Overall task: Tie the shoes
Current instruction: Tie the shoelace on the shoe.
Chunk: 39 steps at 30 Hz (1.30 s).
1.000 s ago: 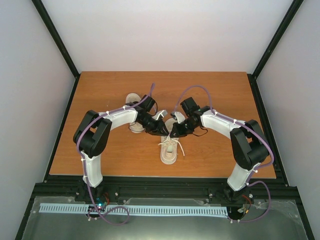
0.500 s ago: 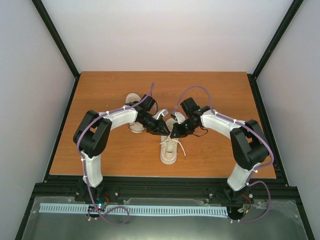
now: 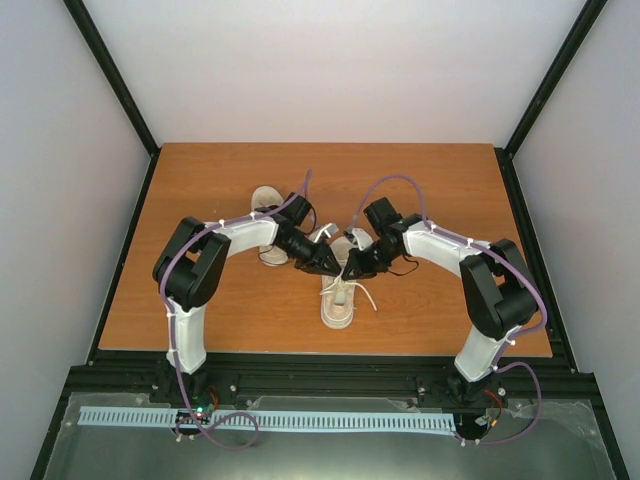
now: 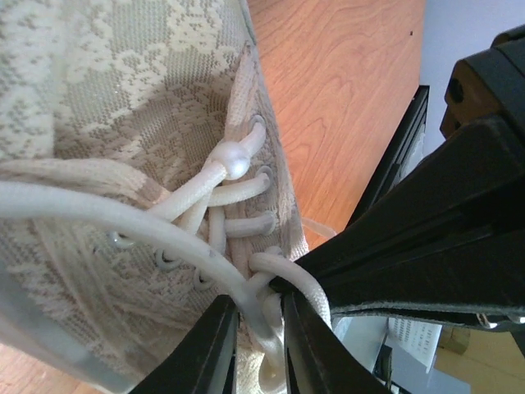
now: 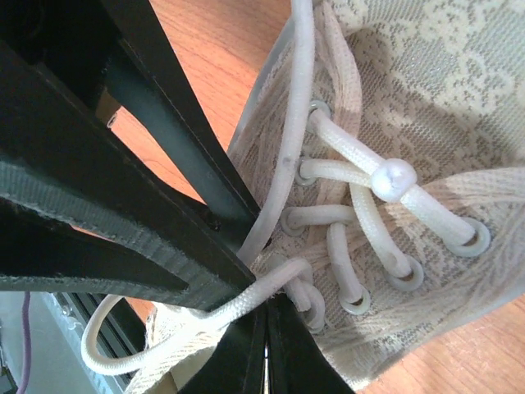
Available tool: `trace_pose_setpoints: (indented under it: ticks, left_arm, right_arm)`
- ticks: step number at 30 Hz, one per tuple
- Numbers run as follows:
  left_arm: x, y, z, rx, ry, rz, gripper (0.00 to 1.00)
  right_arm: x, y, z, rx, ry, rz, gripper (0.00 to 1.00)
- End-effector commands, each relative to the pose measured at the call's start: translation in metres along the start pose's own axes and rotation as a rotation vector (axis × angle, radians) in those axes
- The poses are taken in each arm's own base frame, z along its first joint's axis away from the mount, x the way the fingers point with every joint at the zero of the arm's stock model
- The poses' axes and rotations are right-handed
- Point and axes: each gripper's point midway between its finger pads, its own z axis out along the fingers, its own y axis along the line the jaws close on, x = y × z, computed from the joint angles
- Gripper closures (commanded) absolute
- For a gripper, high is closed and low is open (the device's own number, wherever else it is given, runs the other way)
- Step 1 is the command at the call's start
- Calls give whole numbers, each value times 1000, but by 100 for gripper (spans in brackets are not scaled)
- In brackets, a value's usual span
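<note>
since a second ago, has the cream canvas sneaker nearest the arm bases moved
No. The cream canvas sneaker sits where it was, its toe the same gap from the brown wooden table's near edge.

One near shoe plus one far shoe at its ten o'clock makes two. There are two robot arms, the left arm and the right arm, and one table.
</note>
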Motion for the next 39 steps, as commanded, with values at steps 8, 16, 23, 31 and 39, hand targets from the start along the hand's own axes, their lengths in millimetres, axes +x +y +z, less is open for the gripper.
trace_pose_setpoints:
  ticks: [8,16,23,31,39]
  left_arm:
    - [0,-20,6,93,40,47,99]
    - [-8,-20,-6,8,-43,51,99]
    - [-15,-20,-14,-24,-107,63,99]
    - [-16,-18,-23,-51,-148,44,99]
    - [-9,-18,-18,-12,-104,54,99]
  right_arm:
    - [-23,17,-8,-97,-97,-43,97]
    - [-24,13,-15,-74,-114,-32,97]
    - [-20,7,-23,-33,-114,-24,80]
    - [-22,16,-43,-26,-151,-53,64]
    - [-5,-2,-41,43,-146,-54,57]
